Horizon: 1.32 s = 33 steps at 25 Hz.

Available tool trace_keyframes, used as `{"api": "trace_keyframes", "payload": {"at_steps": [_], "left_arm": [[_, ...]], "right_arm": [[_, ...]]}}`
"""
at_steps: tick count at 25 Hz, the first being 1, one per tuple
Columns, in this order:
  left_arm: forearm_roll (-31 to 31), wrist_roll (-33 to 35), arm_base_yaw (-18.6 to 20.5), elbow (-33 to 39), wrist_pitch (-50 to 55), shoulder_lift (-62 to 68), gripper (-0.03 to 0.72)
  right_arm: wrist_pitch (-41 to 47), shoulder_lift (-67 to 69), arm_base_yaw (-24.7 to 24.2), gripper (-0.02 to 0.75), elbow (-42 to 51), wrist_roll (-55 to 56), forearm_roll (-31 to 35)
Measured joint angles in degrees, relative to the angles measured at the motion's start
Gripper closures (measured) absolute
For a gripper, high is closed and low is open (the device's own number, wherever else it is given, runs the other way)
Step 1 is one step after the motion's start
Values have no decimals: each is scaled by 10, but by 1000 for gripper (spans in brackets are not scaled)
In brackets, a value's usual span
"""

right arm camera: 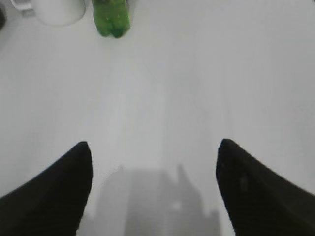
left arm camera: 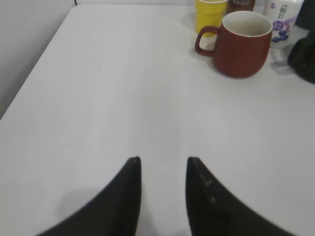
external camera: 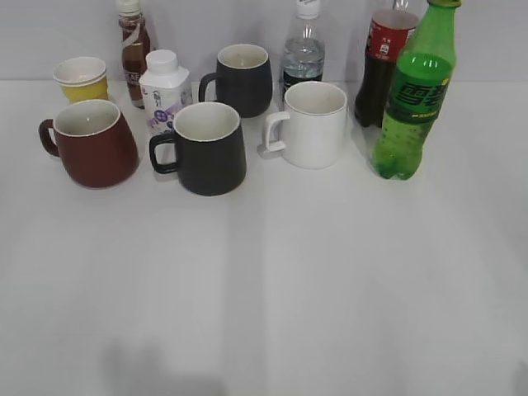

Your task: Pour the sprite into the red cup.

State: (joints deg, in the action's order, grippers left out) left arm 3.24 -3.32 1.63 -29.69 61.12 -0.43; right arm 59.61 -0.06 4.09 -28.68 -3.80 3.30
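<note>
The sprite (external camera: 415, 99), a tall green bottle with its cap on, stands upright at the right of the table; its base shows at the top of the right wrist view (right arm camera: 112, 18). The red cup (external camera: 93, 142), cream inside, stands at the left with its handle to the left; it also shows in the left wrist view (left arm camera: 243, 43). My left gripper (left arm camera: 163, 160) is open and empty over bare table, well short of the red cup. My right gripper (right arm camera: 153, 143) is wide open and empty, well short of the sprite. Neither gripper shows in the exterior view.
Between the cup and the sprite stand a black mug (external camera: 208, 148), a second black mug (external camera: 242, 78), a white mug (external camera: 312, 124) and a small white bottle (external camera: 162, 89). Behind are a yellow paper cup (external camera: 81, 78), a brown bottle (external camera: 134, 45), a water bottle (external camera: 304, 51) and a cola bottle (external camera: 381, 62).
</note>
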Motion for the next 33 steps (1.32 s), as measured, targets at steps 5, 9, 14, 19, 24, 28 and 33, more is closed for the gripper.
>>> {"api": "trace_keyframes", "payload": {"at_steps": [5,9,14,19,24,28,33], "left_arm": [[0,0,-11,0,0,0,442],[0,0,-17,0,0,0,442],[0,0,-17,0,0,0,442],[0,0,-17,0,0,0,442],[0,0,-17,0,0,0,442],[0,0,-17,0,0,0,442],[0,0,-17,0,0,0,442]], "right_arm": [[0,-3,0,152,0,0,0],[0,-3,0,153,0,0,0],[0,-3,0,153,0,0,0],[0,-3,0,151,0,0,0],[0,-3,0,152,0,0,0],[0,-3,0,152,0,0,0],[0,-3,0,153,0,0,0]]}}
